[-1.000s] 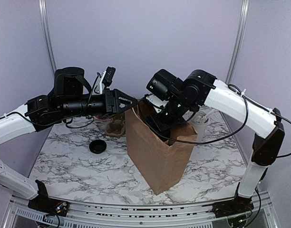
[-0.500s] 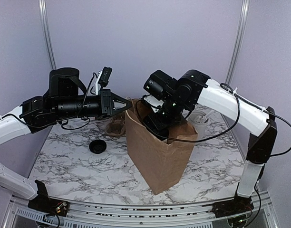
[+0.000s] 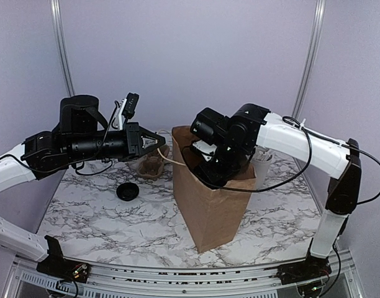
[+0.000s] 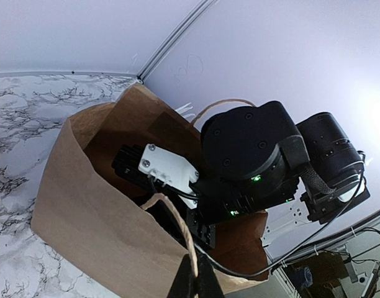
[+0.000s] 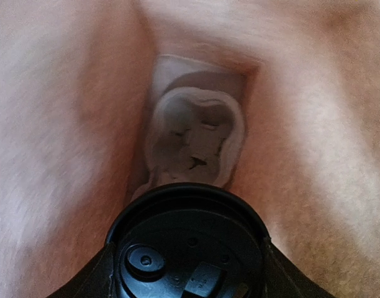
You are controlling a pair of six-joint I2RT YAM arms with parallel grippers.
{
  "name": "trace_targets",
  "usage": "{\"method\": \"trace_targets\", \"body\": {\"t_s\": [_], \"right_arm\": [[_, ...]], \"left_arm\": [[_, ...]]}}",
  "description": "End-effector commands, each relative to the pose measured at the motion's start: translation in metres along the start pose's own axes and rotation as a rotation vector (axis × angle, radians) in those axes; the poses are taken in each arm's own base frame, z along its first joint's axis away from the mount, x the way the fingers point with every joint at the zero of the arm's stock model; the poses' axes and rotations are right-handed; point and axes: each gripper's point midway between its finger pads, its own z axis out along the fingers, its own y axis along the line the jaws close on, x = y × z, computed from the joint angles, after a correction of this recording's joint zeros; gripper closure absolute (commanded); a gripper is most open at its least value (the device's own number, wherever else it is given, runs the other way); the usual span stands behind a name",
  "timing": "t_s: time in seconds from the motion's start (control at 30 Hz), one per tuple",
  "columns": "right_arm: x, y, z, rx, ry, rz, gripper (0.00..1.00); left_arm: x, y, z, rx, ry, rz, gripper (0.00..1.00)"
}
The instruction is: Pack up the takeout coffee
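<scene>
Here: coffee (image 5: 189, 248) held inside the bag (image 3: 212, 198).
Right gripper (image 5: 187, 273) is down in the bag mouth, jaws clamped on the sides of the coffee; only its black top shows, above a pale moulded tray (image 5: 193, 139) on the bag floor. Bag stands upright mid-desk, nearer the right edge. Left gripper (image 3: 158, 144) jaws are pinched tight on the twine handle (image 4: 177, 226), which is drawn toward the left edge. Loose lid (image 3: 128, 191) lies left of the bag.

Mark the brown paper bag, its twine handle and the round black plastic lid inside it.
brown paper bag (image 3: 212, 205): top external view, front face.
twine handle (image 4: 177, 220): left wrist view, strand crossing the bag's near rim.
round black plastic lid (image 5: 189, 248): right wrist view, centre of its top.
</scene>
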Motion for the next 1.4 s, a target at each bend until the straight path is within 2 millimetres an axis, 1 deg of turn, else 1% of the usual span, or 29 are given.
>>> {"method": "trace_targets", "body": {"t_s": [0.0,0.13,0.23,0.4,0.53,0.77,0.87,0.93,1.17,1.37], "right_arm": [[0.005,0.002,-0.020,-0.024,-0.041,0.027,0.35],[0.014,0.000,-0.017,-0.023,-0.010,0.034,0.35],[0.016,0.002,-0.018,-0.040,0.011,0.037,0.35],[0.012,0.005,-0.031,-0.073,0.020,0.039,0.35],[0.020,0.009,-0.030,-0.104,0.049,0.052,0.35],[0.035,-0.001,-0.018,-0.056,0.091,0.083,0.36],[0.040,-0.002,-0.015,-0.054,0.105,0.094,0.36],[0.049,-0.003,-0.007,-0.047,0.138,0.097,0.36],[0.058,-0.002,0.009,-0.052,0.160,0.100,0.36],[0.067,-0.006,0.020,-0.031,0.177,0.102,0.36]], "left_arm": [[-0.002,0.002,-0.003,-0.026,-0.033,0.003,1.00],[-0.002,0.001,-0.003,-0.033,-0.046,0.008,1.00],[-0.002,0.002,-0.004,-0.039,-0.052,0.006,1.00],[0.000,0.002,-0.003,-0.039,-0.052,0.009,1.00],[-0.001,0.002,-0.003,-0.048,-0.066,0.006,1.00],[-0.005,0.003,-0.009,-0.054,-0.098,0.002,1.00],[-0.007,0.001,-0.011,-0.050,-0.105,0.009,1.00],[-0.006,0.001,-0.011,-0.051,-0.104,0.012,1.00],[-0.005,0.000,-0.012,-0.048,-0.106,0.014,1.00],[-0.006,-0.001,-0.014,-0.046,-0.109,0.016,1.00]]}}
